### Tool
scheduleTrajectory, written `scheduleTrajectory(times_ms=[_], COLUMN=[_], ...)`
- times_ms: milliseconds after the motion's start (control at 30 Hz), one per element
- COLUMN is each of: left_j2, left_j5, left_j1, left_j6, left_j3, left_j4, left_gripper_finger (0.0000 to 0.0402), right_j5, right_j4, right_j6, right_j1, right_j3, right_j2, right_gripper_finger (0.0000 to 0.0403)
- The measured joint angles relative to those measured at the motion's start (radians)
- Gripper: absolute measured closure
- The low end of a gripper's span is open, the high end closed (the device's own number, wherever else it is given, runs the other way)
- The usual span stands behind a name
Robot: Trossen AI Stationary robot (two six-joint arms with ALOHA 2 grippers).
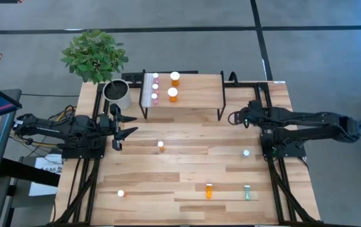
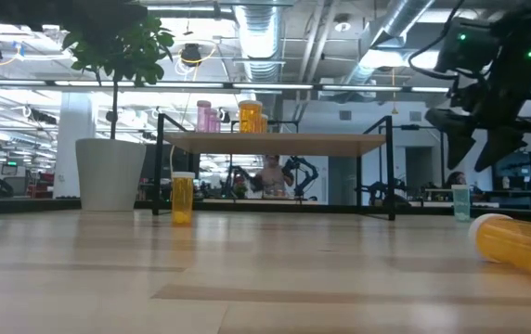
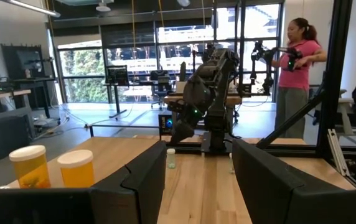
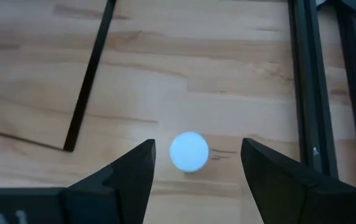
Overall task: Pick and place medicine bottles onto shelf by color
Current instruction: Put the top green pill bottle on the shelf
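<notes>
The shelf [image 1: 193,94] stands at the table's far middle. On it stand three pink bottles [image 1: 155,87] and two larger orange bottles [image 1: 174,86]. On the table an orange bottle [image 1: 161,145] and a pale green bottle [image 1: 246,152] stand upright. An orange bottle [image 1: 209,191] and a green one [image 1: 247,192] lie near the front. My right gripper [image 1: 233,118] is open, low over the table [image 2: 479,148]. The green bottle's white cap [image 4: 189,151] shows a little way below, between the fingers. My left gripper [image 1: 129,125] is open and empty at the left.
A potted plant [image 1: 116,93] stands left of the shelf. Another bottle, only its white cap [image 1: 120,193] showing, stands at the near left. Black frame rails [image 1: 267,135] run along the table's right side. A person [image 3: 297,59] stands in the room beyond.
</notes>
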Motion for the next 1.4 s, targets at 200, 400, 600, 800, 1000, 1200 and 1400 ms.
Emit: scheduleTrajectory(times_ms=[200, 400, 600, 800, 1000, 1200, 1400], left_j2=[0.0, 0.0, 0.0, 0.0, 0.0, 0.0, 0.0], left_j5=[0.0, 0.0, 0.0, 0.0, 0.0, 0.0, 0.0], left_j1=[0.0, 0.0, 0.0, 0.0, 0.0, 0.0, 0.0], left_j6=[-0.001, -0.002, -0.001, -0.001, -0.001, -0.002, -0.002], left_j3=[0.0, 0.0, 0.0, 0.0, 0.0, 0.0, 0.0], left_j4=[0.0, -0.001, -0.001, -0.001, -0.001, -0.001, -0.001], left_gripper_finger=[0.0229, 0.0229, 0.0229, 0.0229, 0.0229, 0.0229, 0.0229], right_j5=[-0.002, -0.01, 0.005, 0.005, 0.003, 0.0, -0.002], right_j4=[0.047, 0.103, 0.113, 0.113, 0.153, 0.187, 0.195], right_j6=[-0.023, -0.029, -0.027, -0.026, -0.03, -0.034, -0.033], right_j1=[-0.027, -0.028, -0.036, -0.041, -0.041, -0.041, -0.041], right_j3=[-0.012, -0.062, -0.064, -0.065, -0.066, -0.066, -0.066], right_j2=[0.0, 0.0, 0.0, 0.028, 0.108, 0.169, 0.189], right_gripper_finger=[0.0143, 0.0143, 0.0143, 0.0143, 0.0143, 0.0143, 0.0145])
